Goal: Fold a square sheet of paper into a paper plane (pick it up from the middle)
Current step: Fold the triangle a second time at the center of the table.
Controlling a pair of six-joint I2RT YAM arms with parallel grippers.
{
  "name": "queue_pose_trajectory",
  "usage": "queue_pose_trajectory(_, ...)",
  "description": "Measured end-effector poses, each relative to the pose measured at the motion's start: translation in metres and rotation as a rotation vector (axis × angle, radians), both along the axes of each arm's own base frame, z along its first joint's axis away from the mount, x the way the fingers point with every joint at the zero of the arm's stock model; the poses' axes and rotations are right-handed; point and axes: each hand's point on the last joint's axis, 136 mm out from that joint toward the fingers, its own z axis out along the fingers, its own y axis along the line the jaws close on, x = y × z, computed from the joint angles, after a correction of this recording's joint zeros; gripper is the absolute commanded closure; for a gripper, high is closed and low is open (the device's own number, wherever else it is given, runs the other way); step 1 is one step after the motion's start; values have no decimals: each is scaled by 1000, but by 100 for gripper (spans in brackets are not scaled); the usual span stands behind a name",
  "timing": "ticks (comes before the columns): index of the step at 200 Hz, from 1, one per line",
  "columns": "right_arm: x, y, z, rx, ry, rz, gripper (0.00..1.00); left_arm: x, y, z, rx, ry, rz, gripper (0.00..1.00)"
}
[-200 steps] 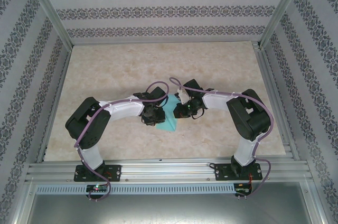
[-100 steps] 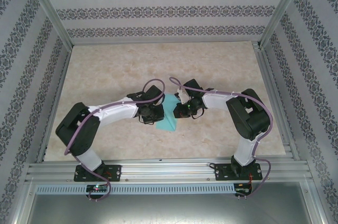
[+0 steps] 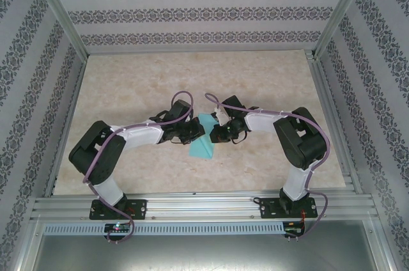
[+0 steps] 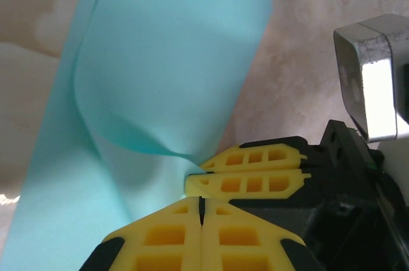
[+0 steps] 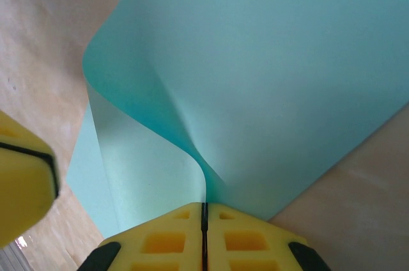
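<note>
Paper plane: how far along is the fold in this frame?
Done: the square sheet of paper is bent into a loose curl, one edge rolled over. In hand: the right gripper is shut on the curl's pinch point; the left gripper is shut beside it, raised just above the paper. Left: no sharp crease, nose or wings show, so nearly all the folding remains.

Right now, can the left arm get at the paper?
Probably yes: the left gripper's shut tips are just above the paper, beside the right gripper pinching it; nothing lies between.
</note>
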Motion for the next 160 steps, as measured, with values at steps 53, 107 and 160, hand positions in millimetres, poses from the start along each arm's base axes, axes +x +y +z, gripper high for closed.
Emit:
queue_pose_trajectory(53, 0, 0, 0, 1, 1, 0, 91, 1, -3, -11, -2, 21, 3, 100)
queue_pose_trajectory(107, 1, 3, 0, 19, -1, 5, 91, -2, 2, -37, 42, 69, 9, 100)
queue_pose_trajectory(160, 1, 4, 0, 23, 1, 3, 85, -1, 3, -41, 46, 72, 12, 100)
